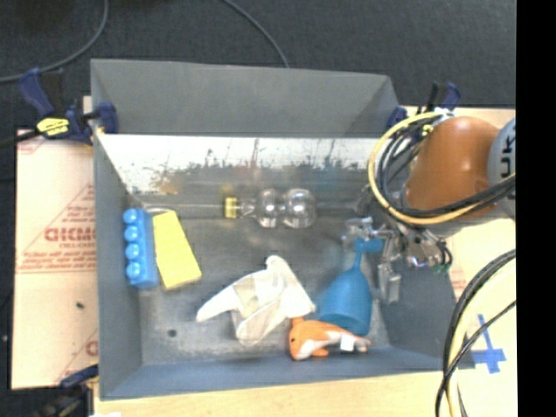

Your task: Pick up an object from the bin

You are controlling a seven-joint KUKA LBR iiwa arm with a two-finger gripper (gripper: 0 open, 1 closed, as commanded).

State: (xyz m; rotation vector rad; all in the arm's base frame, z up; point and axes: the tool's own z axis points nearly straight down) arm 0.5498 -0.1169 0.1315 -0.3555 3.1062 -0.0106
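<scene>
My gripper [372, 257] hangs low at the bin's right side and stands open. One finger [357, 230] is behind the narrow top of a blue cone-shaped thing [346, 300], the other finger [388, 283] is in front of it to the right. The blue thing's wide end points toward the bin's front. An orange toy fish [314, 340] lies just in front of it by the front wall. A crumpled white cloth [256, 301] lies to its left.
A clear glass double bulb with a gold cap [271, 208] lies near the back wall. At the left lie a yellow sponge block [176, 249] and a blue beaded bar [136, 247]. The arm's orange cover and cables hang over the right rim.
</scene>
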